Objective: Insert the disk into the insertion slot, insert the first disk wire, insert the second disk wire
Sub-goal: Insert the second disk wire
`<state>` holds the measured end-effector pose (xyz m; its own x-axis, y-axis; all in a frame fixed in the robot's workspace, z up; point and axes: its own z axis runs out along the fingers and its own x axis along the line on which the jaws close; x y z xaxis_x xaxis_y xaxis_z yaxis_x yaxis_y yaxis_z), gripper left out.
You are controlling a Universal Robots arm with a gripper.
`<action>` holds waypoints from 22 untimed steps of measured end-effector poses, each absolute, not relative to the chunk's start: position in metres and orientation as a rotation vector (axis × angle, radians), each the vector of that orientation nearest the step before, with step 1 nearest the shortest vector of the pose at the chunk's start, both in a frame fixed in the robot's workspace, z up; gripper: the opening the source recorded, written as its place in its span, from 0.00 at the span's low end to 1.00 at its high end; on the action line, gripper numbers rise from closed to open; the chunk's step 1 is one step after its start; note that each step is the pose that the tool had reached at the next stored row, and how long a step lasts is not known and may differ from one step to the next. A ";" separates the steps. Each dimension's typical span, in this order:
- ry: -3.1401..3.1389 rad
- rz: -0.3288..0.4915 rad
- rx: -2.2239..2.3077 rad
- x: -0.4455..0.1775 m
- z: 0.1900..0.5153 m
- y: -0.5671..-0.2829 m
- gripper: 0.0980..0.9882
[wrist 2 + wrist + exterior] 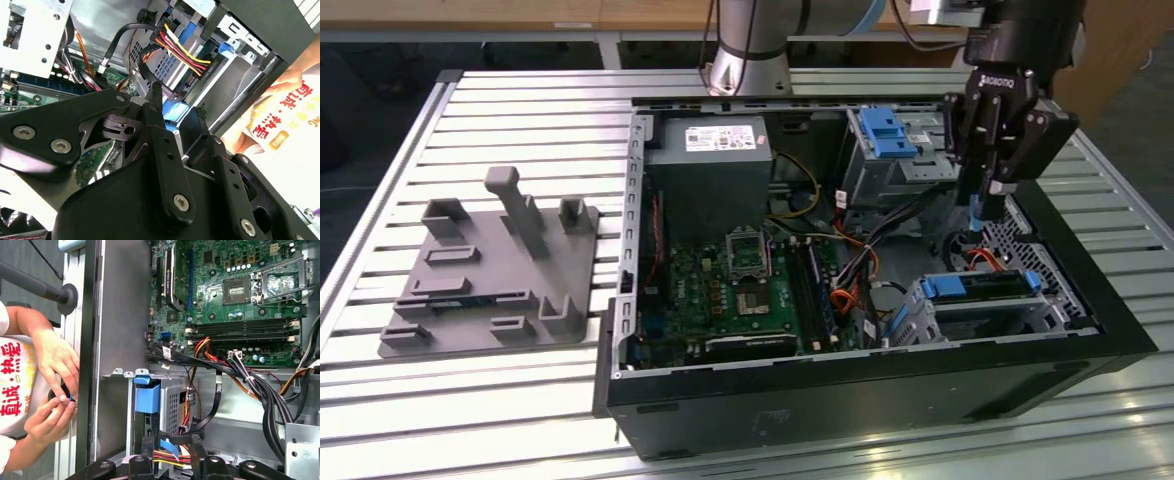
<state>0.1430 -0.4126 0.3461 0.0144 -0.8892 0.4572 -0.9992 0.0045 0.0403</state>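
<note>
Exterior view first: the disk lies flat inside the insertion slot, its blue carrier showing at both ends, so the seating step looks done. It sits lower than the claw and a little beyond it, toward the case edge nearest that camera. Its long axis runs crosswise to the line from claw to disk, so the claw faces one long side of the drive, not an end.

The claw hangs above the bundle of cables just short of the slot, fingers pointing down and parted around a thin blue-tagged disk wire. In the first wrist view the same blue tag sits between the two fingertips, with red and yellow leads just under it. From there, the plug is not yet at the drive.

Behind the claw, on the side away from the disk, stands the taller metal bay with its blue latch. Farther off to the claw's side lies the green motherboard. Outside the case wall, a person's hands are busy with a small object, well apart from the claw.
</note>
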 end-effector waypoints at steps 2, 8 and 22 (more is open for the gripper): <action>-1.931 0.432 1.949 0.143 0.346 -0.414 0.36; -1.910 0.453 1.948 0.139 0.344 -0.414 0.36; -1.895 0.479 1.960 0.135 0.335 -0.425 0.36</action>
<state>0.1346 -0.4247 0.3348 0.0370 -0.8731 0.4862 -0.9992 -0.0258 0.0296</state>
